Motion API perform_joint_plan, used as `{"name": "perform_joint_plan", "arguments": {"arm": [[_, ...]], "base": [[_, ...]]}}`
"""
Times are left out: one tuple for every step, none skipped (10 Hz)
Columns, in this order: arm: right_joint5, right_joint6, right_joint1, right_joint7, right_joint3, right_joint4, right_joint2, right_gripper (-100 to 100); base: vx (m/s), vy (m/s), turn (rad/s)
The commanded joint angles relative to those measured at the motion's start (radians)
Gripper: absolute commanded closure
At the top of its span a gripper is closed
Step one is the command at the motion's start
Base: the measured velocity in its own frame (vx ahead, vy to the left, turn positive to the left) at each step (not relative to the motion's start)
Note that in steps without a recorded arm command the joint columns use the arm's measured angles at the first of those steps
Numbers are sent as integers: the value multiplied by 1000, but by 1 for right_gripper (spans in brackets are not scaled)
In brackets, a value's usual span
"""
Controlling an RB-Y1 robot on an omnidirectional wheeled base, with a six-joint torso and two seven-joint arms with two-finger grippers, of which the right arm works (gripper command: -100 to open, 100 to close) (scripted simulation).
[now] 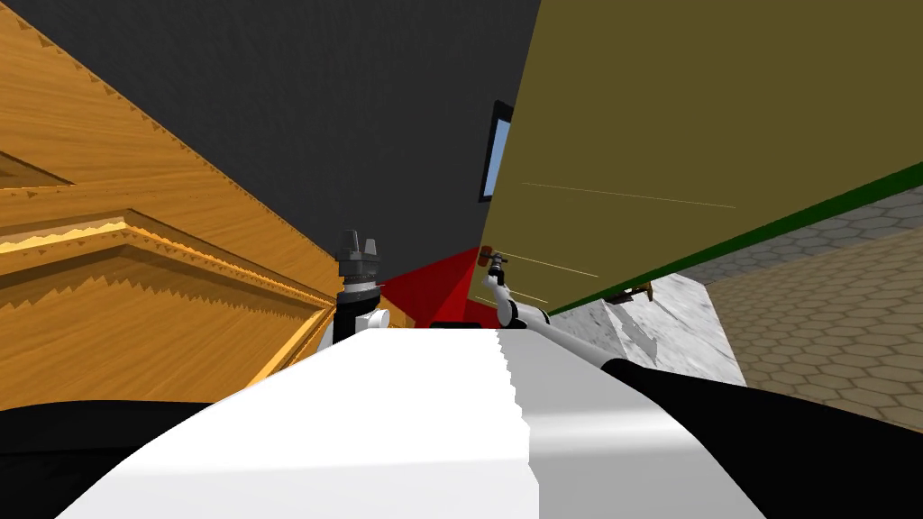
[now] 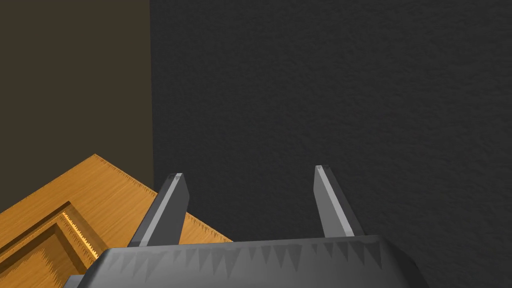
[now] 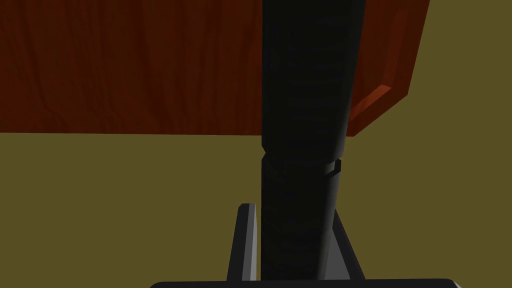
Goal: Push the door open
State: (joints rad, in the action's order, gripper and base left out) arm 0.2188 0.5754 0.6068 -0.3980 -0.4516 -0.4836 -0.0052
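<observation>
– Where is the door?
– The door is the orange wooden panel beside the left gripper; the large flat surface directly in front of the right gripper is an olive wall.
– And by the other arm?
– A dark grey wall is ahead of the left gripper, and the orange wooden panel with moulded frames is just beside it. The fingers there stand wide apart, holding nothing.
– What does the right one hold?
– Its two fingers are clamped on a black cylindrical handle. Behind the handle a red-brown wooden plate is in front of the olive wall.
</observation>
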Motion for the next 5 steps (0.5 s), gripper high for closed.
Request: {"name": "perform_joint_plan", "arguments": {"arm": [[21, 28, 5, -35, -34, -8, -17, 100], [29, 34, 8, -46, -44, -4, -15, 100], [29, 34, 8, -46, -44, -4, -15, 100], [43, 45, 15, -67, -64, 4, -9, 100], [43, 45, 15, -67, -64, 4, -9, 100]], "base": [[169, -18, 19], [167, 3, -3], [107, 0, 6], [106, -6, 26], [78, -5, 6]]}}
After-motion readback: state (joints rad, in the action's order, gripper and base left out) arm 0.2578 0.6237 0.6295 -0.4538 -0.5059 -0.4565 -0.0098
